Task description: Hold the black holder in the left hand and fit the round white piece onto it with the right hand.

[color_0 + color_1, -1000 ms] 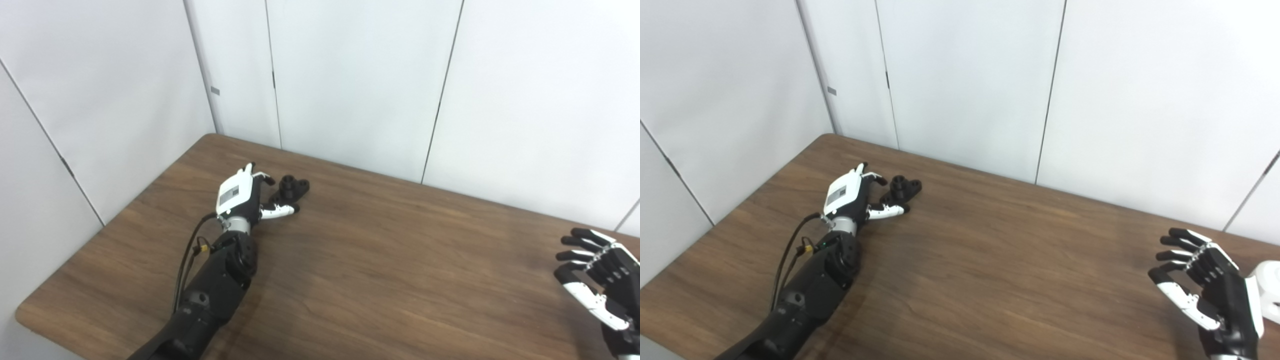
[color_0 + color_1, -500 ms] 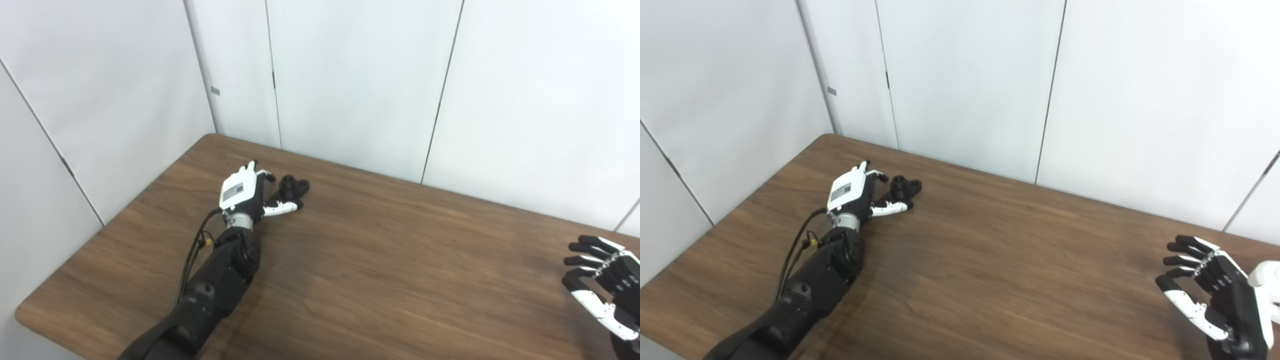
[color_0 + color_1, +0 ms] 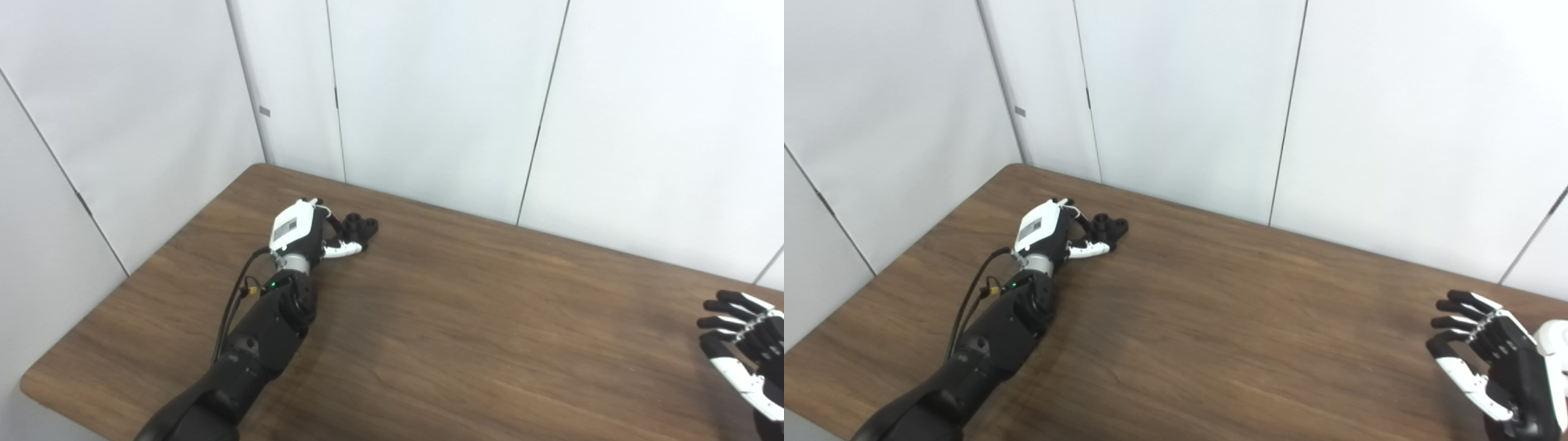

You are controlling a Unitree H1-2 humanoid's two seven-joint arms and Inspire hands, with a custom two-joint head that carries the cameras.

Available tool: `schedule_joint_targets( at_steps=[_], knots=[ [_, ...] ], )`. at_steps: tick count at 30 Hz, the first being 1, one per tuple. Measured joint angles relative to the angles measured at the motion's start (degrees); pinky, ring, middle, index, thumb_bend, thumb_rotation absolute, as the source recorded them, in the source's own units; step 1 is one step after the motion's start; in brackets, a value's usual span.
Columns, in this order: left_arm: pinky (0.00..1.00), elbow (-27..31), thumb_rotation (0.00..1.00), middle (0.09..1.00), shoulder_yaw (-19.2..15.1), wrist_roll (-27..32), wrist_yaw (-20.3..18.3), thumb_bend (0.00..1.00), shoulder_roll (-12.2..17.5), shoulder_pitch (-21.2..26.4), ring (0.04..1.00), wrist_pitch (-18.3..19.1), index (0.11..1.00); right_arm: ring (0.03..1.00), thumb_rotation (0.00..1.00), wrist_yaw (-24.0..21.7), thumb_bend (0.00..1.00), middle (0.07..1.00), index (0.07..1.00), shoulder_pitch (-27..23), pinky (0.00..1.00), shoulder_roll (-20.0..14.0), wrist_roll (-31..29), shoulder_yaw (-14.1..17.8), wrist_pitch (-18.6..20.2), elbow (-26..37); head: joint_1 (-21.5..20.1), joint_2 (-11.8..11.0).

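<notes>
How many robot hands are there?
2. The left hand is at the table's far left, closing around the black holder. The right hand hovers open at the near right, beside a white piece.

A brown wood-grain tabletop (image 3: 465,331) with rounded corners fills the lower part of both views, its grain running lengthwise. Behind and to the left of it stand plain white wall panels (image 3: 441,98), split by thin dark vertical seams (image 3: 542,116). A small grey tag (image 3: 264,111) sits on one panel near the corner where the walls meet.
</notes>
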State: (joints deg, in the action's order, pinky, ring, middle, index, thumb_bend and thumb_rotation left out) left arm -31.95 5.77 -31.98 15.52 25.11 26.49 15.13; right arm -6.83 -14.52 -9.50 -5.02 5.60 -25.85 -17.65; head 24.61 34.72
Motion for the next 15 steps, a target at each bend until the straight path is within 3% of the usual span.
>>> schedule_joint_targets(
  at_steps=[15],
  knots=[
    [1.0, 5.0, 0.06, 0.945, 0.4, 4.1, -2.2, 0.52, 0.0, -3.2, 1.0, -2.2, 0.484, 0.582, 0.38, -0.2, 0.56, 0.665, 0.685, 0.5, 0.48, -0.6, -1.1, -0.2, 0.9, 0.5, -0.4, 0.4]
  ],
)
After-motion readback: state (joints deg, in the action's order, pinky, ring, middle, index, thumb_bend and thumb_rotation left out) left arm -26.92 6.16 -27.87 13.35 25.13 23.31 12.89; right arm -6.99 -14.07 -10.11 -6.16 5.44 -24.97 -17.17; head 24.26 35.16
